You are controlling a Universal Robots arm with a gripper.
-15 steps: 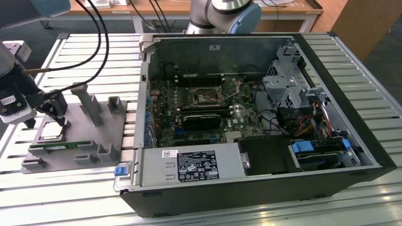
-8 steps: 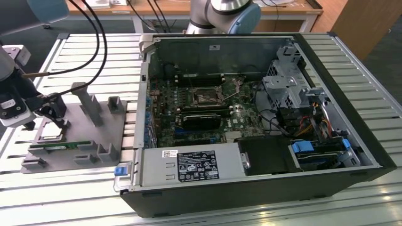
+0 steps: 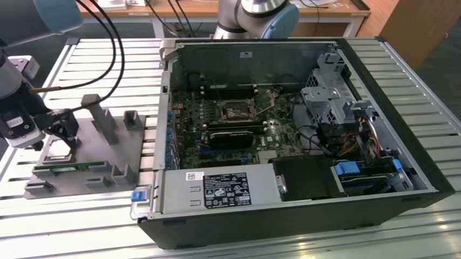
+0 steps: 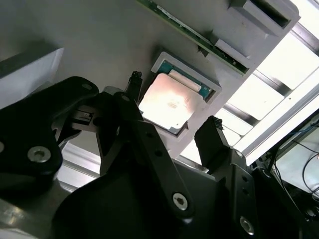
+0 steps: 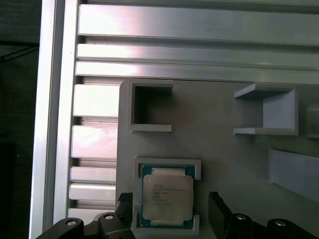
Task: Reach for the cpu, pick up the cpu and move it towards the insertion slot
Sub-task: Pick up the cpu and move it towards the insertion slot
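Reach nearly complete — claw (image 5: 169, 200) wide open, straddling the cpu (image 5: 167, 194) in its tray (image 5: 229, 159) — gripping calls for closing squarely on its edges.

Workshop: opened computer case (image 3: 288, 224) on slatted aluminium bench (image 3: 72, 226).

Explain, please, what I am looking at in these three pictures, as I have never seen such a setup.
This is one robot arm with a gripper. The exterior view comes from a camera off the arm; both wrist views come from cameras riding on it. On the slatted metal table stand a grey plastic tray and an open computer case. The cpu lies in a pocket of the tray; the gripper is open astride it, holding nothing. The insertion slot is on the board inside the case.
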